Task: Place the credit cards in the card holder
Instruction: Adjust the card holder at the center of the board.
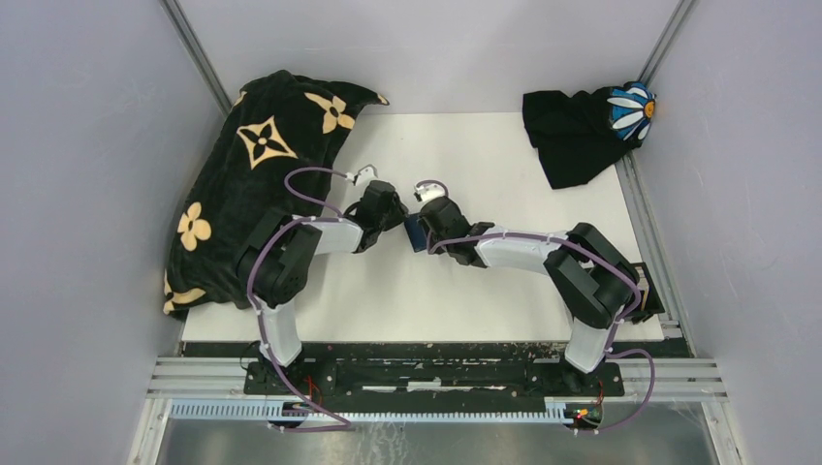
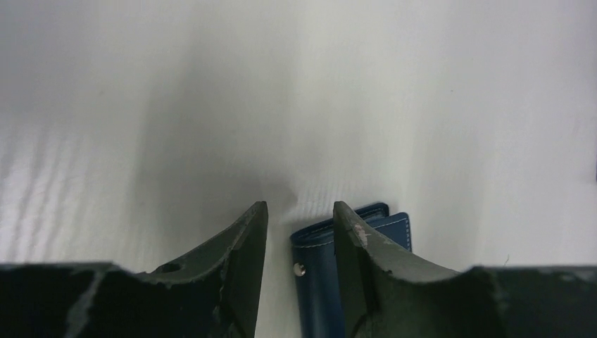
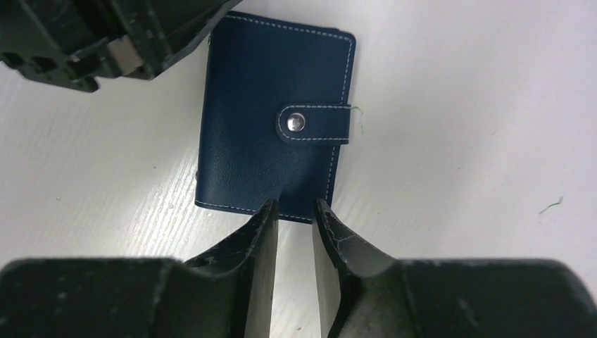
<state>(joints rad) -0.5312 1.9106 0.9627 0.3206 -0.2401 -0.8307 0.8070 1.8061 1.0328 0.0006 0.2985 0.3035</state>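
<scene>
The card holder (image 3: 246,141) is a navy-blue wallet lying flat on the white table, folded shut with its snap tab fastened. It shows as a small blue patch between the two arms in the top view (image 1: 415,232). My right gripper (image 3: 296,203) is open with a narrow gap, its tips over the wallet's near edge, and it holds nothing. My left gripper (image 2: 300,206) is open, and the wallet's edge and snap (image 2: 317,282) lie between and under its fingers. The left gripper's body shows in the right wrist view (image 3: 105,35) at the wallet's far corner. No credit cards are in view.
A black cloth with tan flower shapes (image 1: 252,184) lies heaped along the table's left side. A black cloth with a blue and white daisy (image 1: 582,131) lies at the back right corner. A dark object (image 1: 651,289) sits at the right edge behind the right arm. Grey walls enclose the table.
</scene>
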